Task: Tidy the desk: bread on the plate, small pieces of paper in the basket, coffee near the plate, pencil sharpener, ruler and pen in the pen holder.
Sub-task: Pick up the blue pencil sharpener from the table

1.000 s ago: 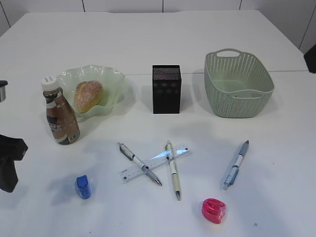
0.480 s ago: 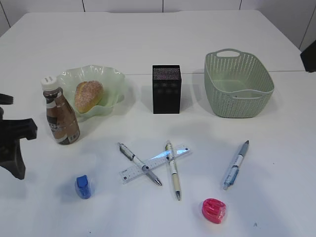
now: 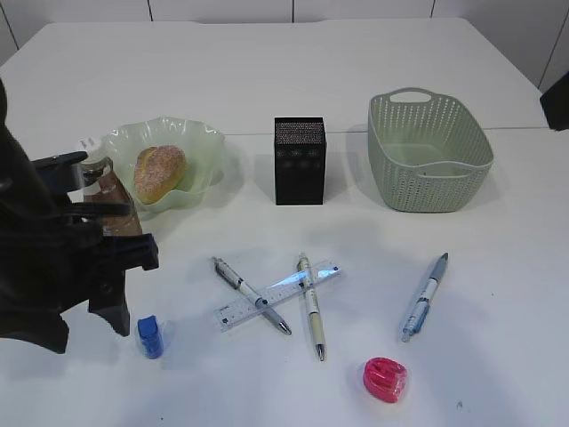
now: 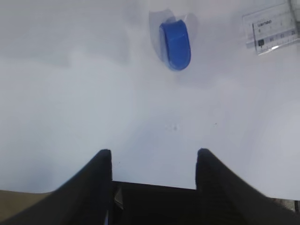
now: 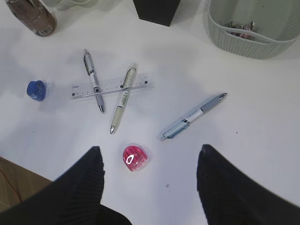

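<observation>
Two short dark words, too blurred to read, on the clear ruler (image 4: 274, 29), lying under two crossed pens (image 3: 252, 295) near the middle of the desk (image 3: 356, 80). Left gripper (image 4: 153, 161) parted, empty, over bare tabletop near the blue pencil sharpener (image 4: 175, 43). Right gripper (image 5: 149, 161) spread wide, empty, high over the right side of the desk.
</observation>
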Controlling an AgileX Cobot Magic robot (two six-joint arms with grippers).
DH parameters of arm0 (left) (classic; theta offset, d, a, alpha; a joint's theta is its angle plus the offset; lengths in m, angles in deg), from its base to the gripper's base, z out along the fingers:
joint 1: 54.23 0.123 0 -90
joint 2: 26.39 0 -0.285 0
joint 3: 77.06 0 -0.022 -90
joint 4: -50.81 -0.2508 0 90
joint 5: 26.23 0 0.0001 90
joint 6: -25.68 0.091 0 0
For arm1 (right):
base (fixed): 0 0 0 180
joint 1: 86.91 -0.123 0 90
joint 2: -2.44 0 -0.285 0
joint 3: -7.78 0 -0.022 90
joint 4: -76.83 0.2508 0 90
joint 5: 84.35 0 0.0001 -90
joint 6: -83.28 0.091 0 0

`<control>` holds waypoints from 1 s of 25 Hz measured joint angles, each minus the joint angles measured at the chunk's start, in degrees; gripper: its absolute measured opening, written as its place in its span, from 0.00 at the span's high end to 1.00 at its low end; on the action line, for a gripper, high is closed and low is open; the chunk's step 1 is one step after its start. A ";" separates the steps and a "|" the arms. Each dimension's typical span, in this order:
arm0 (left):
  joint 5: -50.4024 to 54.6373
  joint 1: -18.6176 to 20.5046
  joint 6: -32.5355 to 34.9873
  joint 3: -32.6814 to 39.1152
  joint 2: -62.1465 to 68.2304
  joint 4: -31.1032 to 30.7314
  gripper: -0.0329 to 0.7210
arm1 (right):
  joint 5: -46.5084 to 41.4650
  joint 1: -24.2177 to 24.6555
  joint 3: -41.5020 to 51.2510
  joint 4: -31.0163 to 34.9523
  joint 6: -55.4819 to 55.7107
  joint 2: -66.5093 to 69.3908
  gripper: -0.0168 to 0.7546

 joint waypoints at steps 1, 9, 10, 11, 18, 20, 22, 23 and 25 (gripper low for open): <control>-0.08 0.00 -0.51 -0.97 0.80 0.00 0.42 | 0.00 0.00 0.00 0.09 0.00 0.00 0.34; -0.92 0.00 -5.42 -8.15 6.77 -0.11 0.42 | 0.00 0.00 0.00 0.09 0.00 0.00 0.34; -0.92 0.00 -6.55 -8.15 7.14 -0.11 0.42 | 0.00 0.00 0.00 0.09 0.00 0.00 0.34; -0.92 0.00 -7.74 -8.18 7.34 -0.35 0.42 | 0.00 0.00 0.00 0.09 0.00 0.00 0.34; -0.82 0.00 -13.89 -8.41 8.63 -1.64 0.42 | 0.00 0.00 0.00 0.09 0.00 0.00 0.34; -0.71 0.00 -14.23 -8.41 9.59 -1.89 0.42 | 0.00 0.00 0.00 0.21 0.00 0.00 0.34; -0.71 0.00 -14.36 -8.41 10.71 -1.89 0.42 | 0.00 0.00 0.00 0.21 0.00 0.00 0.34; -0.71 0.00 -14.36 -8.41 11.21 -1.89 0.42 | 0.00 0.00 0.00 0.21 0.00 0.00 0.34; -0.90 0.00 -14.49 -8.41 12.02 -1.89 0.42 | 0.00 0.00 0.00 0.21 0.00 0.00 0.34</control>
